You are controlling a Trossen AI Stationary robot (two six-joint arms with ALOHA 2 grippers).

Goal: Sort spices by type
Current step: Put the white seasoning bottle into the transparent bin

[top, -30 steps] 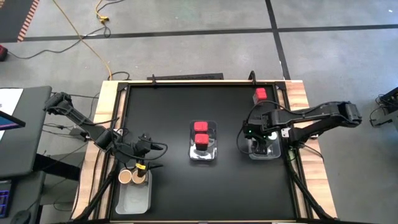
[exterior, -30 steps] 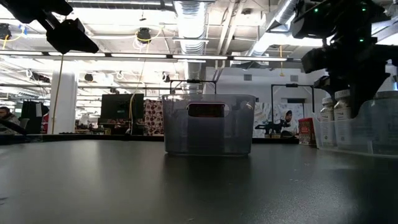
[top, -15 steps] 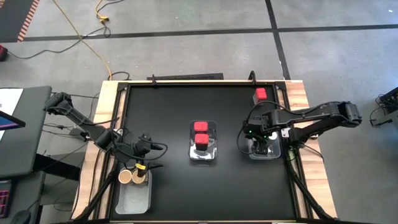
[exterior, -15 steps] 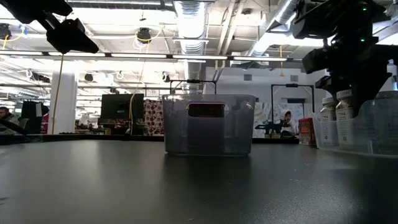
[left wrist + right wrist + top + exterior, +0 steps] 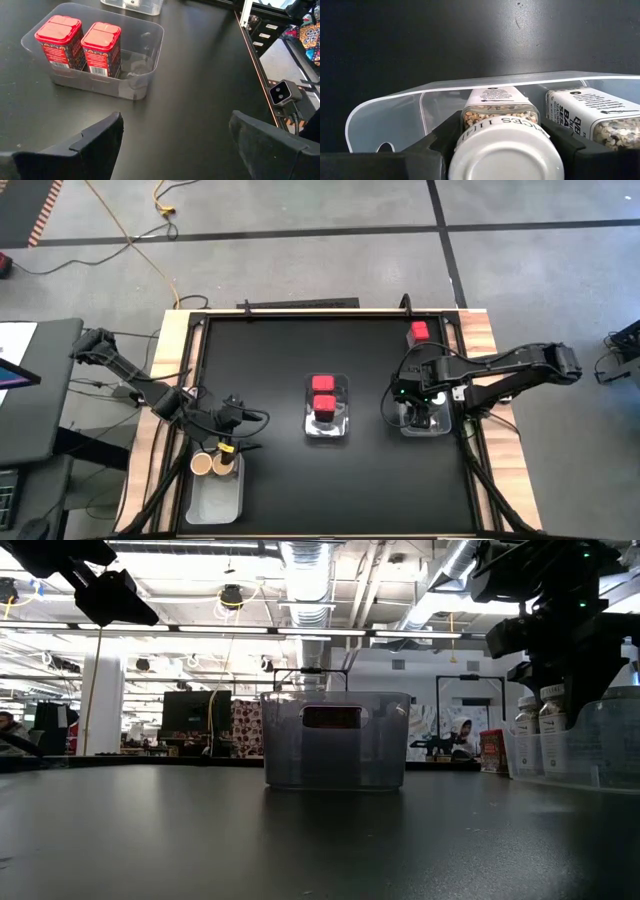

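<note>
The right tool [image 5: 502, 150] is down inside the clear bin [image 5: 390, 117] at the right side of the black worktop [image 5: 270, 370], and its fingers hold a white-lidded spice jar [image 5: 500, 125] from both sides. A second such jar [image 5: 592, 112] stands just beside it in the same bin. The left tool [image 5: 175, 145] hangs wide, with nothing between its fingers, near two brown-topped jars [image 5: 212, 464]. Two red-topped tins [image 5: 80, 45] stand in the middle bin [image 5: 150, 55]; another red tin [image 5: 419, 332] stands alone near the worktop's far right corner.
</note>
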